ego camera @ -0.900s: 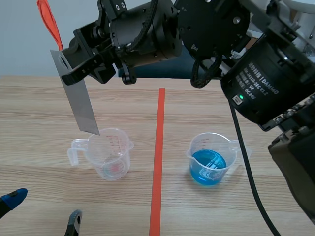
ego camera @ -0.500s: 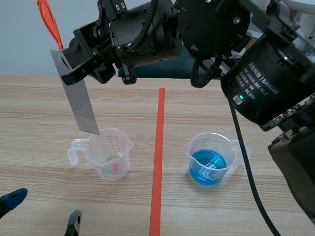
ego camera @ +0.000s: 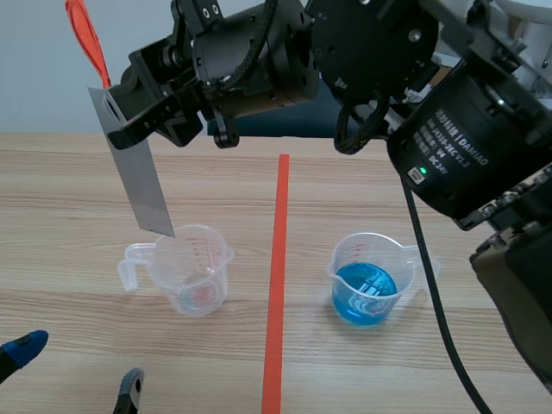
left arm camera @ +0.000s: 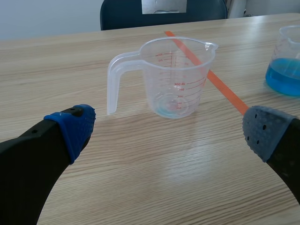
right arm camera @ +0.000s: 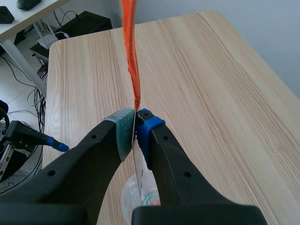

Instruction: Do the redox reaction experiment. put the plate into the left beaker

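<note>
Setting: A pale wood-grain tabletop (ego camera: 69, 198) under a plain grey-blue wall, divided by an orange-red tape line (ego camera: 278, 259).
Right arm: The black right arm (ego camera: 362, 52) stretches across the top of the scene, past the tape line. The right jaws pinch the plate's upper end, pads (right arm camera: 146, 123) pressed on both faces.
Plate: The grey metal plate (ego camera: 142, 185) hangs tilted from those jaws, with an orange strip (ego camera: 86, 34) rising from its top. Its lower edge shows at the far rim of the left beaker and is not yet inside.
Left beaker: The clear, handled left beaker (ego camera: 191, 267) stands upright left of the tape, holding at most a trace of liquid.
Right beaker: The right beaker (ego camera: 371, 280), part full of blue liquid, stands well apart across the line.
Left jaws: Spread wide and empty, low over the tabletop, short of the left beaker.
Step in hand: The plate appears nearly lined up over the mouth, with insertion not begun.
Next move: Probably a sideways shift toward the right of the scene, then a descent that keeps the lower corner inside the rim so the light beaker is not tipped, then a release.
Right wrist view only: It looks down the plate's thin edge to the beaker mouth roughly under the jaws, a line-up the scene view leaves uncertain.
Left wrist view only: It shows the beaker's red graduations and near-dry base. A grey patch above may be the plate's lower end, clear of the rim.
</note>
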Robot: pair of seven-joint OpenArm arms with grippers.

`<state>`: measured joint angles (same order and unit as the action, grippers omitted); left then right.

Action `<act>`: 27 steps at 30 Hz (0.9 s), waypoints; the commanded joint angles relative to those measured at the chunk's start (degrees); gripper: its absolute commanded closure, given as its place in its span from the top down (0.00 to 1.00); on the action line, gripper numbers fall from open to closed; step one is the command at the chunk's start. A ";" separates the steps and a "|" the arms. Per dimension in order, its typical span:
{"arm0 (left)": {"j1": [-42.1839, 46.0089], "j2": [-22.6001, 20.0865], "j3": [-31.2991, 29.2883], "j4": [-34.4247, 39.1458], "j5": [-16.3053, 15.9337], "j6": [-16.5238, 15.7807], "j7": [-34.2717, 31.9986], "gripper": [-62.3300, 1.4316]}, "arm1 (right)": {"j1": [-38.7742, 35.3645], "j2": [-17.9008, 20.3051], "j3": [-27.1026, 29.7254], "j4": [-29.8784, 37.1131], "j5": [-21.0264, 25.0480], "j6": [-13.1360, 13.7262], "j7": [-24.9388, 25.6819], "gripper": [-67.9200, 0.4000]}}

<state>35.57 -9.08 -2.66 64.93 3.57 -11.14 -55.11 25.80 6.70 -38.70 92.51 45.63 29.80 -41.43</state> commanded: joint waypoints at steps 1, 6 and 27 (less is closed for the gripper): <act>0.59 -0.48 -0.04 0.33 -0.17 -0.15 -0.72 1.00 | 0.85 0.15 0.52 0.85 0.46 0.02 0.85 0.01; 0.59 -0.48 -0.04 0.33 -0.17 -0.15 -0.70 1.00 | 0.85 0.48 0.52 0.85 0.46 0.04 0.90 0.02; 0.59 -0.48 -0.04 0.33 -0.17 -0.15 -0.70 1.00 | -1.03 4.26 0.52 0.83 -0.98 0.26 7.78 0.01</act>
<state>35.57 -9.08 -2.66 64.93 3.60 -11.14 -55.09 24.82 10.83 -38.70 92.51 44.34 29.85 -34.68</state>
